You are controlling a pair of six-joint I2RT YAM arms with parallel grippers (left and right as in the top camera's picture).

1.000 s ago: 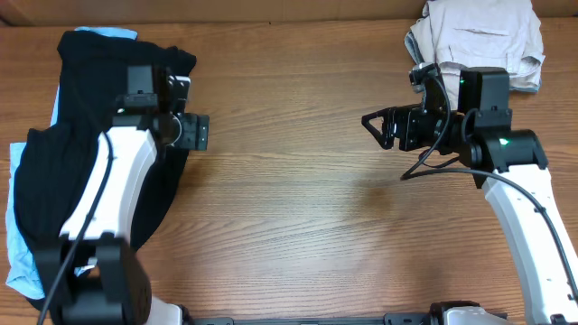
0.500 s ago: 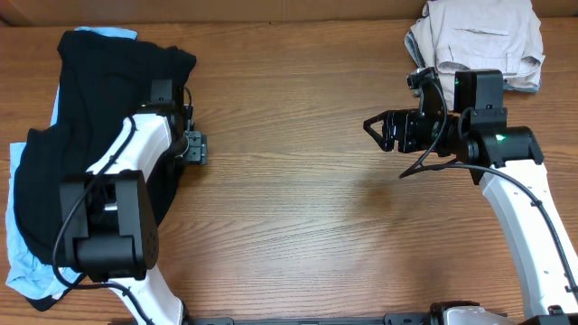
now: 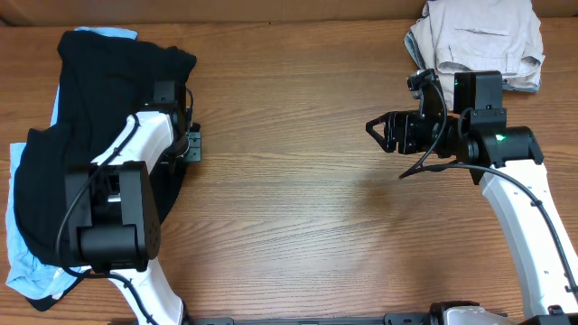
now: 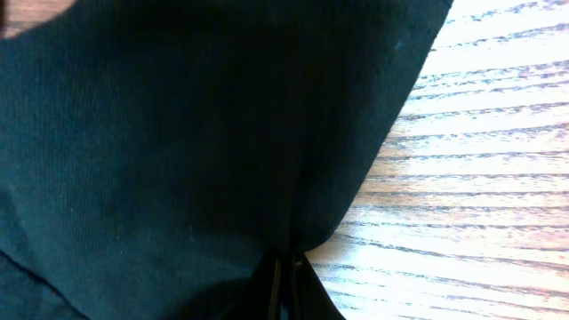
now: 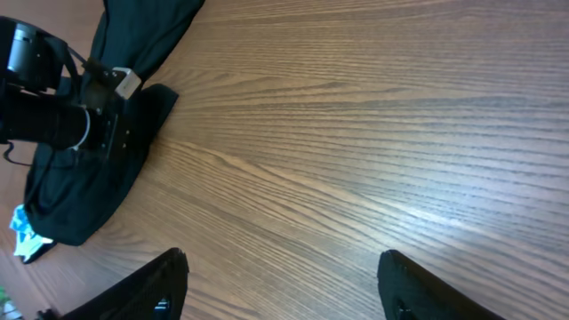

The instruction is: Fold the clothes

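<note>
black shirt [image 3: 81, 117] = light n floppy imo, grab by edge. left gripper [image 4: 286, 274] clamped on that edge, right gripper [image 3: 377, 131] wide w/ 0 held.

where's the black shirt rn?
Overhead view, far left of the table: the black shirt is heaped over the blue tee, its right edge pinched in the left claw. The beige pile is at the opposite far-right corner.
</note>
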